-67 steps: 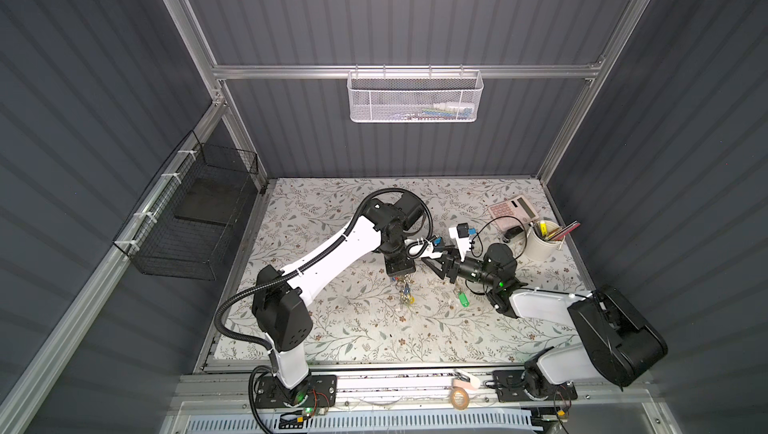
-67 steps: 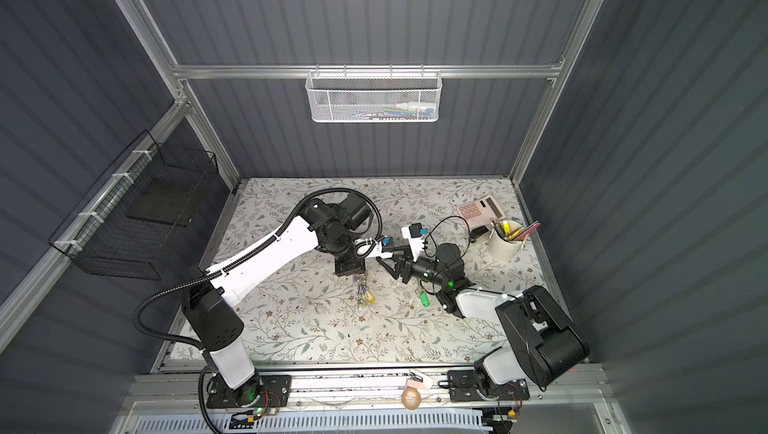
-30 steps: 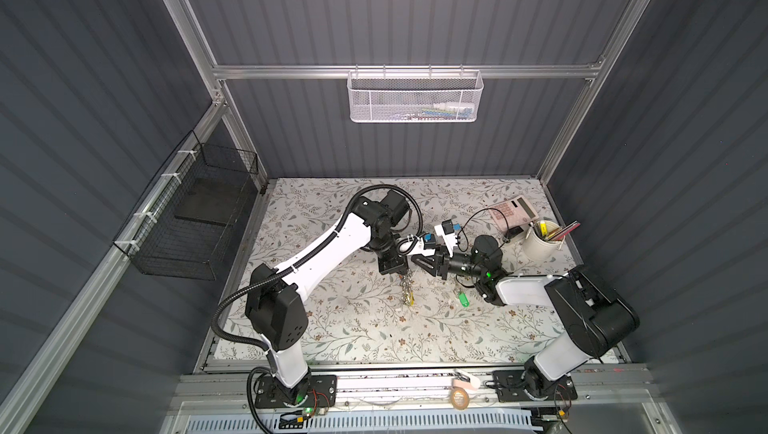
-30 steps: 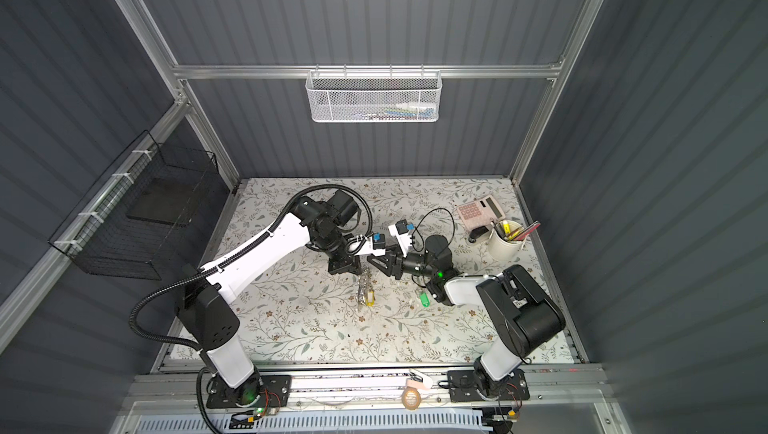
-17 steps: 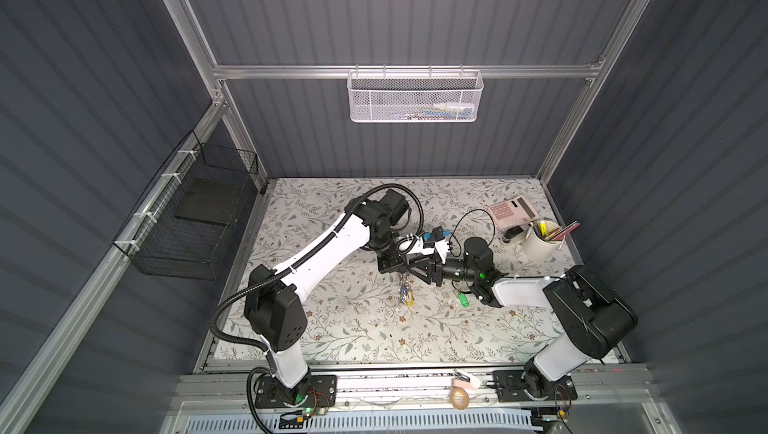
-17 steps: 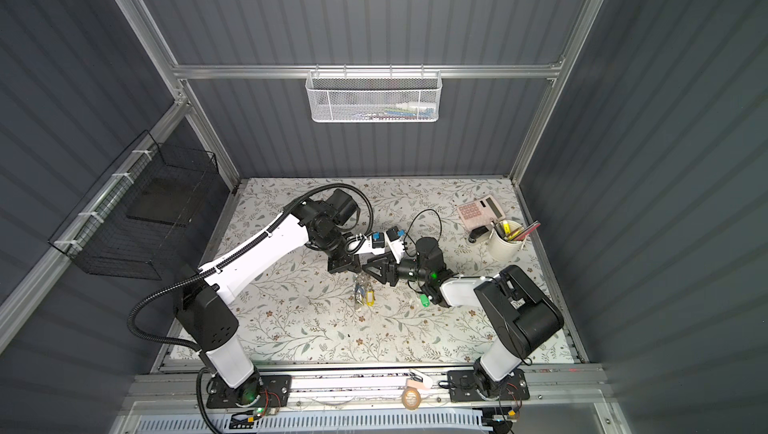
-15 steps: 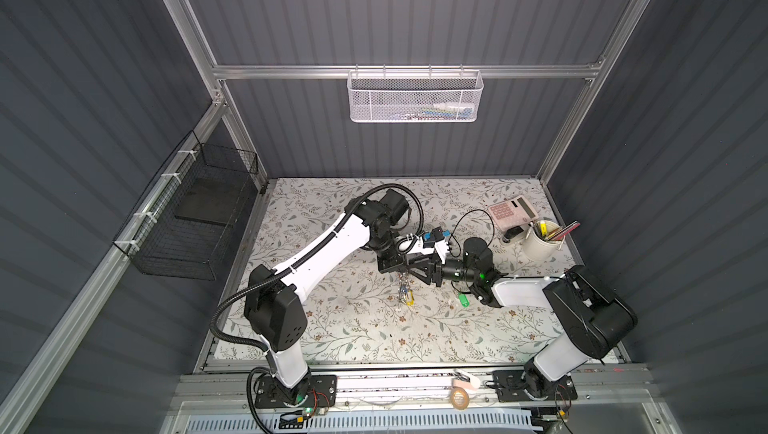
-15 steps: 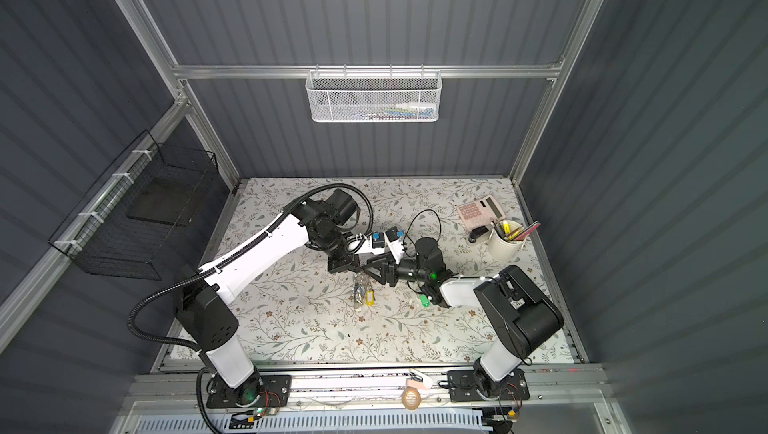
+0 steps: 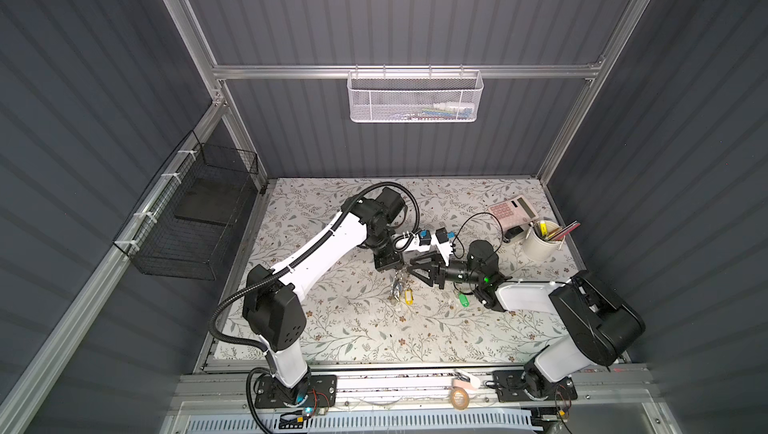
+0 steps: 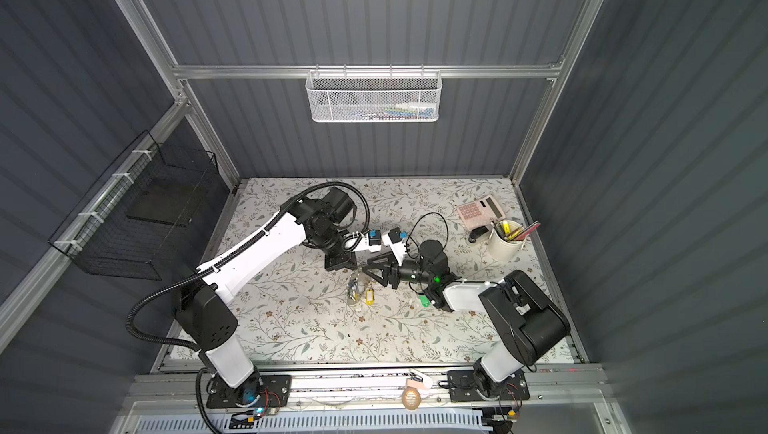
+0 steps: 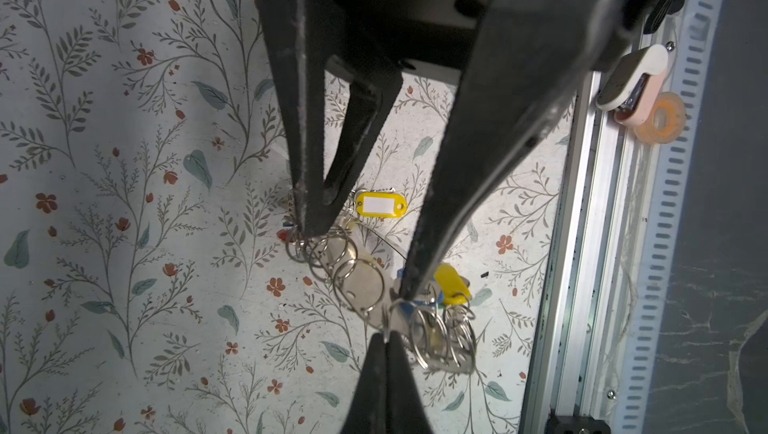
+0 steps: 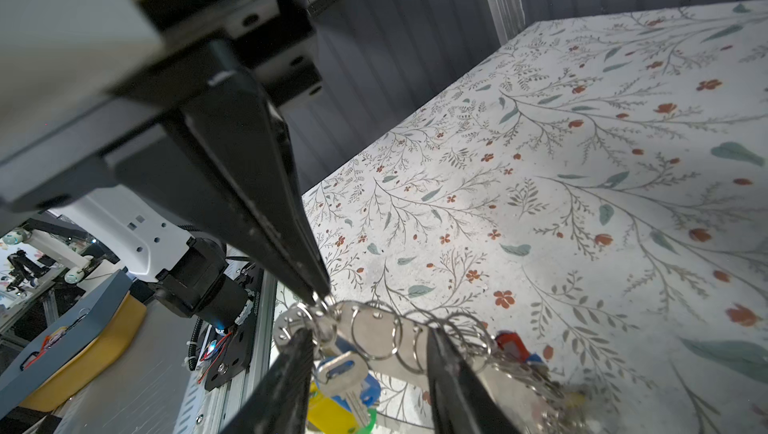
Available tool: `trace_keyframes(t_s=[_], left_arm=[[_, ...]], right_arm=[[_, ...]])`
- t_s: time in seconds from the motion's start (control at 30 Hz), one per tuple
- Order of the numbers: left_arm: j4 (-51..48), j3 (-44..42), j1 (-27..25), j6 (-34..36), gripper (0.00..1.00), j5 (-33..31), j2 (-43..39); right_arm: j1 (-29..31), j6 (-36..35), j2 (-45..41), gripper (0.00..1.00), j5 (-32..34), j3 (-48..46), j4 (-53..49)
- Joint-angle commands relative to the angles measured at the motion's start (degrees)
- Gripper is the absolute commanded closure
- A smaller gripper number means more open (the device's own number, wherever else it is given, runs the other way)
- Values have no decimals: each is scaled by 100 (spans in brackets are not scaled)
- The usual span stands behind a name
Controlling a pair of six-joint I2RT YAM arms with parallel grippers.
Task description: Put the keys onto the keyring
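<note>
The left arm and right arm have white shells and black joint housings, each with a black screwed base plate on the front rail. A ribbed black cable follows the left; a green light marks the right

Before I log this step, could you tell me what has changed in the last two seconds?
The right gripper moved left to the keyring; its jaws now stand open astride it. The left gripper shifted slightly left, still shut on the keyring. The green-tagged keys have not moved.
</note>
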Motion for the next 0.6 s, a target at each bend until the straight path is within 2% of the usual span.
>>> trace_keyframes(t_s=[0.0,0.17,0.57], left_arm=[[-230,149,26,144,100,45,-98],[-284,206,26,150,100,89,-81],[-275,186,26,123,100,170,-48]], right_arm=[[26,-196,-58,53,-117,31,-47],[42,-327,-79,59,-63,217,-510],[155,-275,105,62,-249,463,-488]])
